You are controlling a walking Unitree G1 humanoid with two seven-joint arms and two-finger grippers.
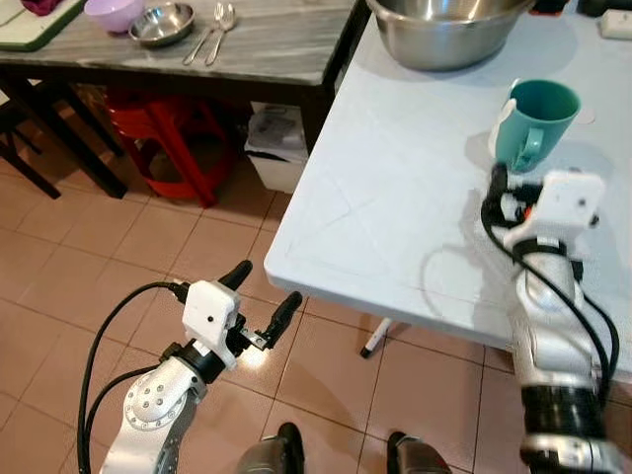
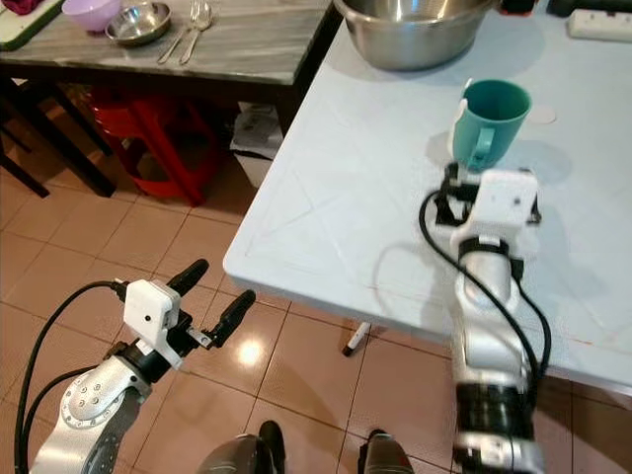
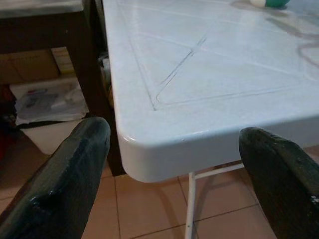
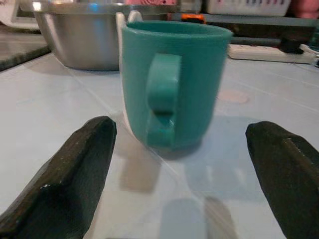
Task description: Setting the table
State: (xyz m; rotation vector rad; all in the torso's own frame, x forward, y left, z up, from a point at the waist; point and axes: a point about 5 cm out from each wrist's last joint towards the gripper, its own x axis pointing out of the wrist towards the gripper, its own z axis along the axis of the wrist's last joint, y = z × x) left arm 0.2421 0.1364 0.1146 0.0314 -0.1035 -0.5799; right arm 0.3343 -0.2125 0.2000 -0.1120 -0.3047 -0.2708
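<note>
Count: one teal mug [image 1: 533,120], one large steel bowl [image 1: 444,30], one small steel bowl [image 1: 162,24], one lilac bowl [image 1: 114,12], one fork [image 1: 205,35] and one spoon [image 1: 221,30], two tables, one red stool [image 1: 173,138].

The mug stands upright on the white table [image 1: 395,197], handle turned toward the robot, something white tucked against its left side. The large steel bowl sits at the mug's 11 o'clock, well apart. The small steel bowl, lilac bowl, fork and spoon lie together on the grey marble-top table [image 1: 267,49] off at 10 o'clock; the red stool stands beneath it, a box of papers [image 1: 276,138] beside the stool on the tiled floor [image 1: 99,257].

Right gripper [image 4: 182,172] hovers low over the white table, fingers spread wide, empty; the mug sits dead ahead at 12 o'clock, just beyond the fingertips [image 4: 102,130], not touching. Nothing lies between them.

Left gripper [image 1: 265,291] hangs over the floor off the table's near corner, fingers wide apart, holding nothing; the corner sits ahead at its 12 o'clock.
</note>
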